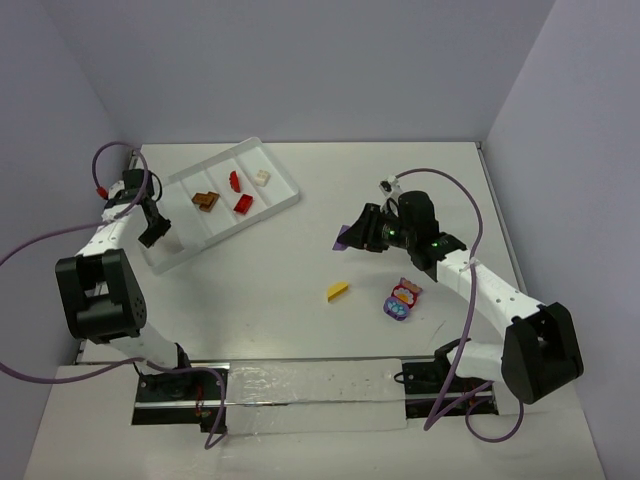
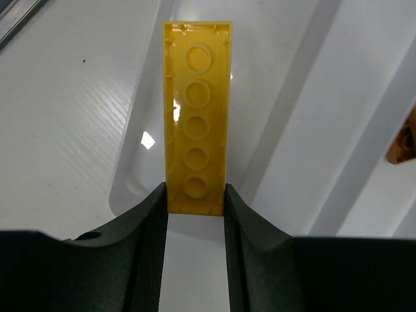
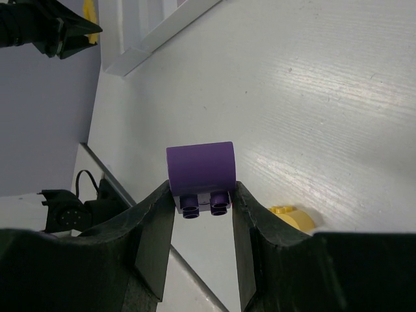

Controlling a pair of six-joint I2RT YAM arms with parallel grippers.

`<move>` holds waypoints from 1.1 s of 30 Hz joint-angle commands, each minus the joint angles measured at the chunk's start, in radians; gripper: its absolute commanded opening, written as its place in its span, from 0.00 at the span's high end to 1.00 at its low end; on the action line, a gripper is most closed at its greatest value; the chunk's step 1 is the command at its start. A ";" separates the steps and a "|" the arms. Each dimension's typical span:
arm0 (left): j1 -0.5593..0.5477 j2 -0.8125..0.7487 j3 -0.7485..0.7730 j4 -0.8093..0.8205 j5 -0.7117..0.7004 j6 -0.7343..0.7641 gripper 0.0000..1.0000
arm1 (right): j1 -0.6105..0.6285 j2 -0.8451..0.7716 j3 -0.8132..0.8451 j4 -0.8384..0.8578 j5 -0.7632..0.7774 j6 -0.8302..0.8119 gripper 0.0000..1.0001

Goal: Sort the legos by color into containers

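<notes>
Legos, top view: two brown bricks, two red bricks and a white brick sit in the tray at far left. A yellow wedge and a pink-purple cluster lie loose on the bench, with open room around them. The left gripper hangs over the tray's near end, the right gripper mid-bench.

Left wrist: it clamps a long yellow plate over a compartment, and the brown bricks are cut off at the right edge.

Right wrist: it pinches a purple brick, and one finger partly hides the yellow wedge.
</notes>
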 commanded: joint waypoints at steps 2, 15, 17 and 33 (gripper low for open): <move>0.037 0.007 0.021 0.015 0.036 0.032 1.00 | 0.006 -0.042 0.007 -0.004 -0.003 -0.025 1.00; 0.034 0.043 0.076 -0.002 0.086 0.160 1.00 | 0.006 -0.046 -0.004 0.021 -0.008 -0.003 1.00; 0.034 0.047 0.070 0.015 0.120 0.164 0.99 | 0.007 -0.046 -0.004 0.021 -0.006 -0.002 1.00; -0.192 -0.197 0.117 -0.032 0.166 0.160 0.05 | 0.012 -0.037 0.009 -0.013 -0.045 -0.059 1.00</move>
